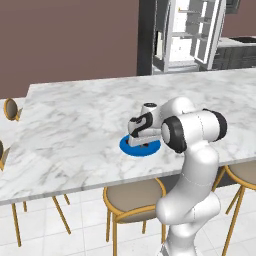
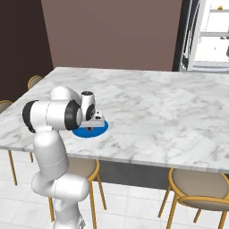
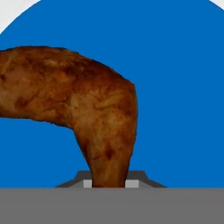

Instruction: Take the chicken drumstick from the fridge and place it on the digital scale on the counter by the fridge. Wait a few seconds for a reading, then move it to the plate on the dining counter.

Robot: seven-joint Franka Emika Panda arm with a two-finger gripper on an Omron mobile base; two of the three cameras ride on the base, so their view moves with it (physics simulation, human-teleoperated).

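The chicken drumstick [image 3: 87, 100], dark reddish-brown, has its thin end pinched between my fingertips, and my gripper [image 3: 107, 183] is shut on it. Directly beneath it lies the bright blue plate [image 3: 183, 87]. From the base views, the gripper [image 1: 140, 143] [image 2: 91, 126] points down just above the plate [image 1: 154, 146] [image 2: 101, 129], which sits near the front edge of the dining counter [image 1: 75, 125] [image 2: 156, 107]. The white fridge [image 1: 192, 30] [image 2: 210, 36] stands far behind with its door open. The digital scale is out of view.
Yellow-legged round-seat chairs [image 1: 134, 197] [image 2: 197, 190] are tucked under the counter's near edge, and others stand at the left end [image 1: 11, 109] [image 2: 35, 81]. A brown wall [image 2: 116, 31] runs behind the counter. Wide bare marble surrounds the plate.
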